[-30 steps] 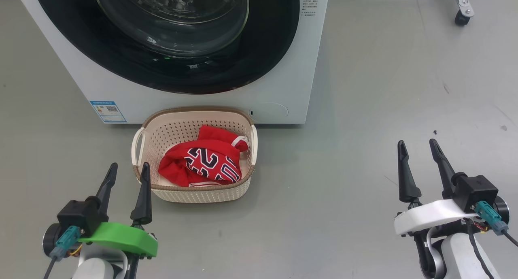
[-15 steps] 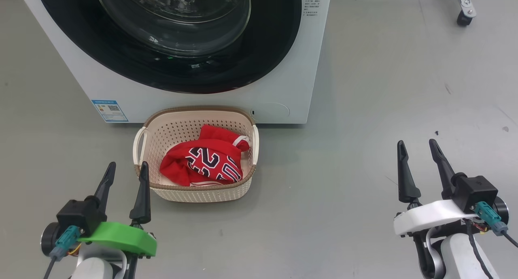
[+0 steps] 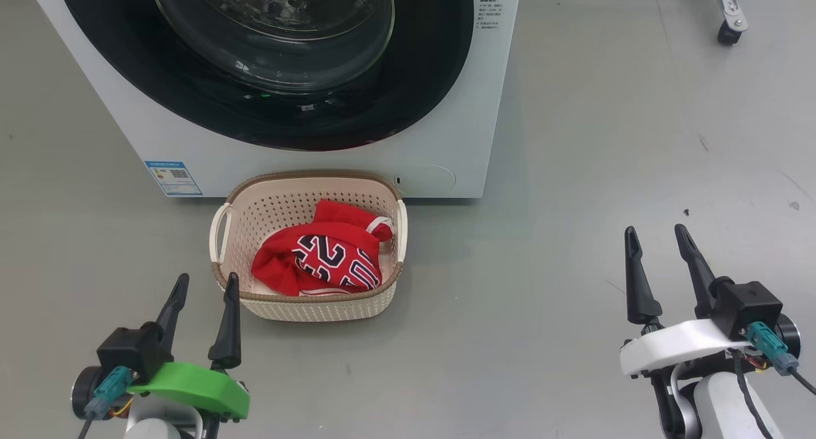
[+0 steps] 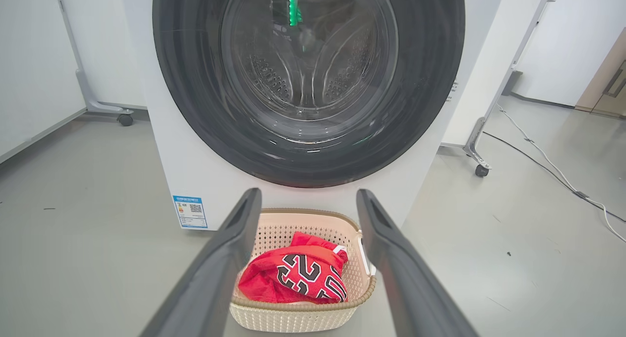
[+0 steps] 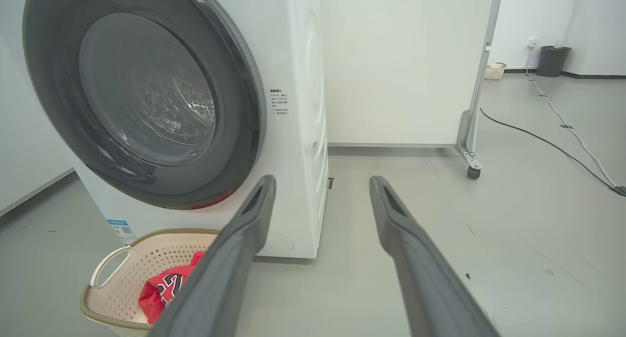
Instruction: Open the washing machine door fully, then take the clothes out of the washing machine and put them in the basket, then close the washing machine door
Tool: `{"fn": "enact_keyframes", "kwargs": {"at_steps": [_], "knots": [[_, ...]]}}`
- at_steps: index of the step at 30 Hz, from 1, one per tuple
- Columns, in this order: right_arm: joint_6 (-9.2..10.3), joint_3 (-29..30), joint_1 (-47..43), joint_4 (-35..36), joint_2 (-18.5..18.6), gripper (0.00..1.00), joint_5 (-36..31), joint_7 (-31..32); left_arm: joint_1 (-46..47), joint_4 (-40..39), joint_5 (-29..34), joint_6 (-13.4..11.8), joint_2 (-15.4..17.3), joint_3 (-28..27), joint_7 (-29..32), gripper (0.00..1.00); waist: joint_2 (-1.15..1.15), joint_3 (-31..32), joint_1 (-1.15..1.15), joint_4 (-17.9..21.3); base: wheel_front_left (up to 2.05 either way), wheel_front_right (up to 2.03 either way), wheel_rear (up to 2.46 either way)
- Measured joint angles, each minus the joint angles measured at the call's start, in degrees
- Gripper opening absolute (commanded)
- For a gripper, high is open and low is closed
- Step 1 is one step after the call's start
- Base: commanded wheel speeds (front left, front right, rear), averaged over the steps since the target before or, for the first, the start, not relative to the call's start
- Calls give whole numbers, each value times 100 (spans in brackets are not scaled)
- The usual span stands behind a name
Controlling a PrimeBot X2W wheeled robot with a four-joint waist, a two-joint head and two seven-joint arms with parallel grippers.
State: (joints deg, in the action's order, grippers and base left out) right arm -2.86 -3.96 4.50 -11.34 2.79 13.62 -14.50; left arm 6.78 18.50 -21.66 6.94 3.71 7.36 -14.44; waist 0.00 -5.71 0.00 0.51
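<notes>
Head view first: over the last second the left hand has eased back slightly toward the robot, while the right hand (image 3: 655, 229) has stayed still. Their fingers (image 3: 228, 318) are parted about as before with nothing between them, and the slight drift of everything else is just the camera. That reads as a retreat, because the work looks done. The door (image 3: 274, 50) sits shut in the washer (image 3: 446, 158), and the clothes (image 3: 319, 260) lie bunched in the basket (image 3: 312, 308). It stands on the floor (image 3: 574, 203) right against the washer's front, just far and right of the left hand. A caster (image 3: 727, 30) sits far right, well apart. Left wrist view now: the hand is spread moderately wide, framing the basket with the clothes inside. The door is closed above it, and the drum (image 4: 274, 78) behind the glass looks bare. Right wrist view: the hand is equally spread and empty, aimed past the washer's right corner at the floor. A wheeled stand (image 5: 468, 141), a cable (image 5: 567, 131) and a bin (image 5: 552, 60) are far off. Nothing blocks either arm; I'd judge no step remains.
</notes>
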Motion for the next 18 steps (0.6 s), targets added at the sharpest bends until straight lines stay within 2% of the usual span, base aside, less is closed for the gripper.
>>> {"fn": "enact_keyframes", "kwargs": {"at_steps": [15, 18], "knots": [[-1, -43, -35, -34, -8, 100, -58, 0, -2, 113, -199, 1, -36, -13, 0, 100, 0, 84, 0, 3, 0, 0, 0], [-2, -47, -37, -49, -9, 100, -58, 0, -26, 189, -404, 1, -53, -8, 0, 100, 0, 114, 0, 5, 0, 0, 0]]}}
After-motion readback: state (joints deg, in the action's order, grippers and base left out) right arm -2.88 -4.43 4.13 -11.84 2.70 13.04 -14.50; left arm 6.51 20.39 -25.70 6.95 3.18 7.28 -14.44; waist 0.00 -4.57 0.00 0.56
